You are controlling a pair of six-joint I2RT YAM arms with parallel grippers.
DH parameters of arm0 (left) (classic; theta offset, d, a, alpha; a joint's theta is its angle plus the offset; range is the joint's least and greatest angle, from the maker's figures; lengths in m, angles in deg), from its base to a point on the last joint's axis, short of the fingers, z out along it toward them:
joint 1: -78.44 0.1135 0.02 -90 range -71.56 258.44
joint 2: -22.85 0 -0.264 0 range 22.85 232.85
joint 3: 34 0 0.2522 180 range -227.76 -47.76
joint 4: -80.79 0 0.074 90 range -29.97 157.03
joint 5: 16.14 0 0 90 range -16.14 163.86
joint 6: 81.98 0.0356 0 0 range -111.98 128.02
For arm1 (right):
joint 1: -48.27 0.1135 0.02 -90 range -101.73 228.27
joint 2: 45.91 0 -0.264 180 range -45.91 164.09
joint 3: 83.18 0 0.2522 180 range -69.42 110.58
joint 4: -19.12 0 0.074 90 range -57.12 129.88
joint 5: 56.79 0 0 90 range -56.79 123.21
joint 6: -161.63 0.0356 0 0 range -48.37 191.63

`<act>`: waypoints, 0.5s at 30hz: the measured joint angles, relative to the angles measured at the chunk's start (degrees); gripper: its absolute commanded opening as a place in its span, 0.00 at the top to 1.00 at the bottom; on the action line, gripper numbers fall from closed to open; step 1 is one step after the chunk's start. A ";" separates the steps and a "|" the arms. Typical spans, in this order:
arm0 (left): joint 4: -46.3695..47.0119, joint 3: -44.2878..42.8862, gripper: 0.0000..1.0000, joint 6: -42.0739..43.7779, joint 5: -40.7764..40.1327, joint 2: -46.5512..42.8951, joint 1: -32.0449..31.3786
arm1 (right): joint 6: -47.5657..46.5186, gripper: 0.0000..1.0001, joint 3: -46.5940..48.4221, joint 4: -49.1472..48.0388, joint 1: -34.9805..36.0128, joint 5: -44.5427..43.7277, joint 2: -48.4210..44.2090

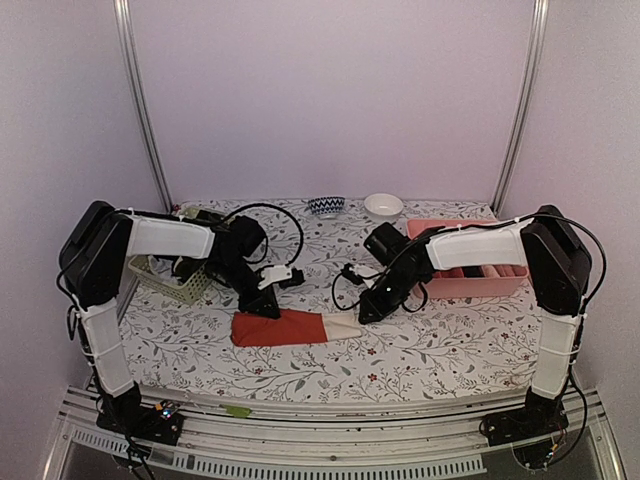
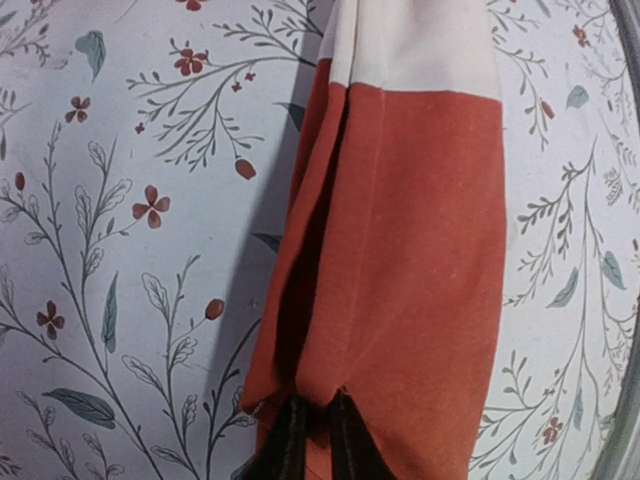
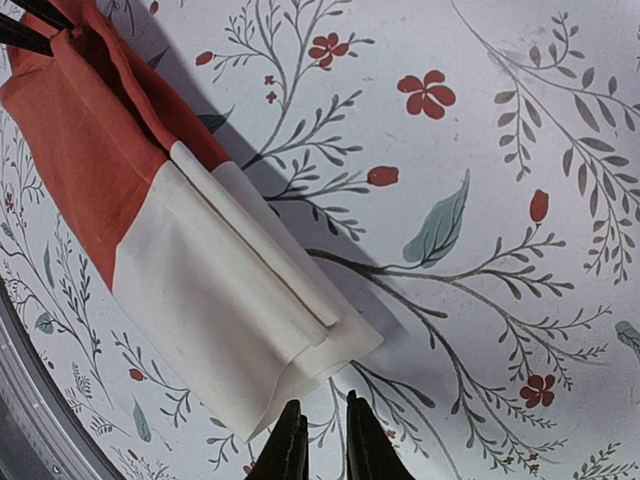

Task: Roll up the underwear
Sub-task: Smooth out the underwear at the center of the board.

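The red-orange underwear with its cream-white end lies folded into a long narrow strip on the flowered table, red end to the left. My left gripper is at the red end. In the left wrist view its tips stand close together and pinch a pucker of the red cloth, whose left edge is lifted. My right gripper hovers just off the cream end. Its jaws are a narrow gap apart, with only table between them. No black underwear shows on the table.
A pink divided tray stands at the right behind my right arm. A pale green perforated basket sits at the left under my left arm. Two small bowls stand at the back edge.
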 measured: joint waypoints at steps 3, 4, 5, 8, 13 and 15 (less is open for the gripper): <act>1.57 0.20 0.62 -1.42 -1.49 -0.11 0.02 | 0.04 0.84 0.02 -0.11 0.00 0.09 -0.04; 2.29 0.52 0.53 -1.57 -1.95 -0.37 0.13 | 0.04 0.84 0.02 -0.11 0.00 0.09 -0.04; 3.32 1.33 0.48 -2.43 -2.67 -0.96 0.46 | 0.04 0.84 0.09 -0.09 0.00 0.09 -0.04; 4.79 4.17 0.28 -3.91 -3.76 -4.37 1.20 | 0.02 0.84 1.03 0.04 0.00 0.50 -0.04; 7.37 10.51 0.04 -7.06 -3.48 -17.07 3.41 | 0.00 0.84 4.98 -0.31 0.00 2.27 -0.04; 8.48 12.55 0.04 -8.52 -2.21 -22.60 4.37 | 0.02 0.84 6.19 -0.52 0.00 3.10 0.04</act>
